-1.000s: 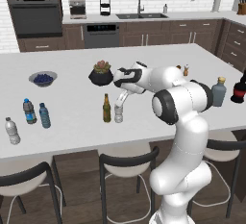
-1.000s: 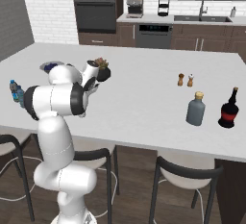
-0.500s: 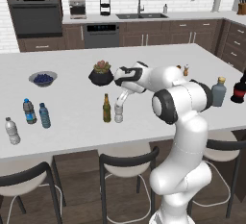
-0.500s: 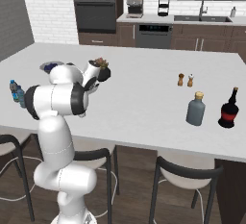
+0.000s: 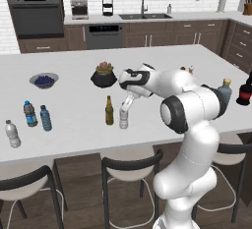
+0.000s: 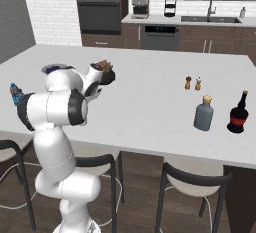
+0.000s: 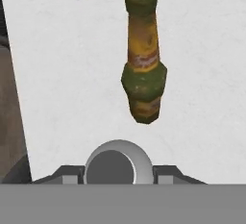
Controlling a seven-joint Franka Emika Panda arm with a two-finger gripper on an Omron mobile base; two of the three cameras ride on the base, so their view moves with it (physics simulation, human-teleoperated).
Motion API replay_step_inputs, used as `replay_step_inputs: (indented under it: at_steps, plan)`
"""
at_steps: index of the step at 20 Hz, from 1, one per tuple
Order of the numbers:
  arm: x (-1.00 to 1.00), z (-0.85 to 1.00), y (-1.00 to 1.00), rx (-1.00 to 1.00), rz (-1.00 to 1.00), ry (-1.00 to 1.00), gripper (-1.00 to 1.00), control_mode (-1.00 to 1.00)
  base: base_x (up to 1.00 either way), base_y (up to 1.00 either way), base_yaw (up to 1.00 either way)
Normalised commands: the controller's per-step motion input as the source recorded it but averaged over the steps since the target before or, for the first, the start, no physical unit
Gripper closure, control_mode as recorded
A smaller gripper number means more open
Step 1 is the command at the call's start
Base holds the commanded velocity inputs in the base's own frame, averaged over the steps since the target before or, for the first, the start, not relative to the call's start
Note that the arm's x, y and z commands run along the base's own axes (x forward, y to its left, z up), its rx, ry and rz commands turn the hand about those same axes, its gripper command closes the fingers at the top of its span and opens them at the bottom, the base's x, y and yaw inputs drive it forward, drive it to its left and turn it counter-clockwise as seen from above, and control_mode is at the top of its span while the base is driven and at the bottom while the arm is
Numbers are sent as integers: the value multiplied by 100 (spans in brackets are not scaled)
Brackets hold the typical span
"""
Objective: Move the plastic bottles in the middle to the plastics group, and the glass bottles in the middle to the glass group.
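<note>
At centre frame in the left base view, the gripper (image 5: 124, 116) is clenched around the clear whitish water bottle (image 5: 123, 120) on the desk (image 5: 74, 100), just right of the amber beer bottle (image 5: 109, 111). Lift straight up before swinging left, clearing that neighbour.

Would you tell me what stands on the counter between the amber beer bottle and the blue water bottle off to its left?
In the left base view, nothing stands between the amber beer bottle and the blue water bottle; that stretch of white counter is bare.
</note>
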Motion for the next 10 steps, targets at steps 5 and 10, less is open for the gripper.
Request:
replay_step_inputs:
  at_steps: [5,10]
  plan:
    - [-100,3,-2,1,-2,-5,100,-100,0,0,0]
    - [-94,11,3,0,-5,-5,100,-100,0,0,0]
